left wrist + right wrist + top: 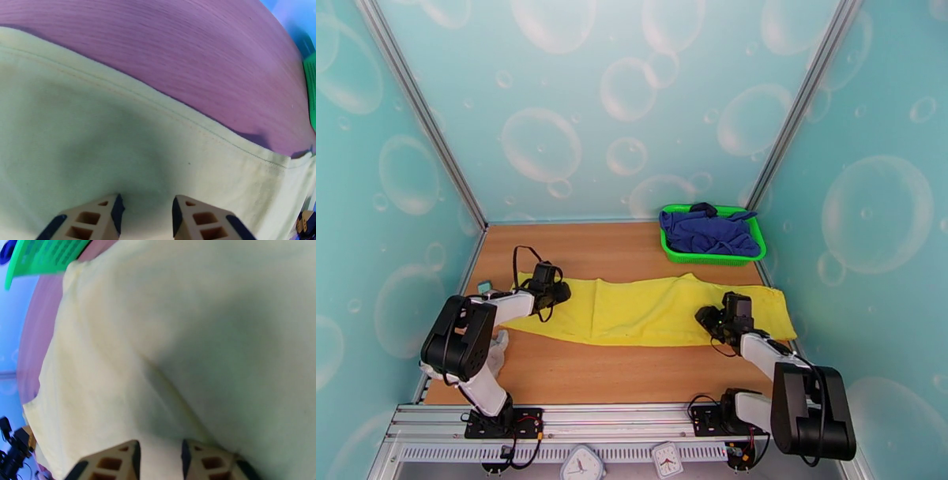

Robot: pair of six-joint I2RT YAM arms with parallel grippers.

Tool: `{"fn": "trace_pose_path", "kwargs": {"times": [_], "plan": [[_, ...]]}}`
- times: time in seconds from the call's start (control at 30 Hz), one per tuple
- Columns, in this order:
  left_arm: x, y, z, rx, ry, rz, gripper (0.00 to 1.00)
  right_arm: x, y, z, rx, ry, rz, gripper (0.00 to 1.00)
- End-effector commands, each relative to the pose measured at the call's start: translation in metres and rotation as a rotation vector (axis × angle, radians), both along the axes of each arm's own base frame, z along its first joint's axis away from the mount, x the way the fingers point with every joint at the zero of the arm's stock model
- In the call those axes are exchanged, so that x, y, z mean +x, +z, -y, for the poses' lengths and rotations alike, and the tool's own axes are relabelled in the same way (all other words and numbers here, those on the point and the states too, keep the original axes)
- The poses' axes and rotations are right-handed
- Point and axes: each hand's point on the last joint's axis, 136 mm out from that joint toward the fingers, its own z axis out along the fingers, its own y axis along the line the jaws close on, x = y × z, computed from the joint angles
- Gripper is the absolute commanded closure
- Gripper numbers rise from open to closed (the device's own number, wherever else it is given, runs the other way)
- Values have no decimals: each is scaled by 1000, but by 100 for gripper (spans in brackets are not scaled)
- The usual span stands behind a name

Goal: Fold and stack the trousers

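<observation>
Top external view, read from the left: my left arm is folded at the elbow, its forearm reaching right, and the left gripper (551, 290) sits low over the left end of the trousers (648, 312). They are bright yellow, thin and soft, spread flat as one long band across the middle of the wooden table (592, 371), with faint creases. Beside that arm a small grey-white cloth (498, 351) lies crumpled. Left wrist view shows the tan, hollow-celled fingers (98, 221) parted, with plain fabric and a stitched hem beyond them and nothing pinched. Further right, my right arm rises from its base and leans in toward the left, with the right gripper (711, 320) down at the near edge of the trousers' right part. Right wrist view shows its fingers (114, 463) apart too; a soft ridge of cloth runs up beside one of them, unclamped. At the far right, a green plastic basket (711, 258) holds a rumpled dark blue garment (707, 230).
</observation>
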Motion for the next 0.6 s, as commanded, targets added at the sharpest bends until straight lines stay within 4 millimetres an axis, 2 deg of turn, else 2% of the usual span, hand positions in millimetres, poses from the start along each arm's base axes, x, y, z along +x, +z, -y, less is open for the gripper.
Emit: {"fn": "trace_pose_path", "kwargs": {"times": [0.0,0.1,0.13,0.23,0.3,0.4,0.5,0.57], "plan": [[7,-21,-36,39,169,-29,60,-4,1,31,-1,-119,21,65],[10,-20,-59,80,252,-11,60,-5,11,55,-38,-170,29,65],[12,-18,-67,89,276,1,60,-5,15,57,-51,-167,39,65],[18,-14,-81,96,305,21,60,1,33,53,-70,-125,87,65],[33,-7,-87,99,308,42,60,2,44,51,-103,-108,98,65],[48,-10,-102,119,340,32,60,1,58,45,-173,-92,102,64],[61,-7,-105,53,352,38,60,-9,57,50,-194,-118,64,62],[68,11,-87,-25,286,93,62,-19,50,63,-200,-178,36,59]]}}
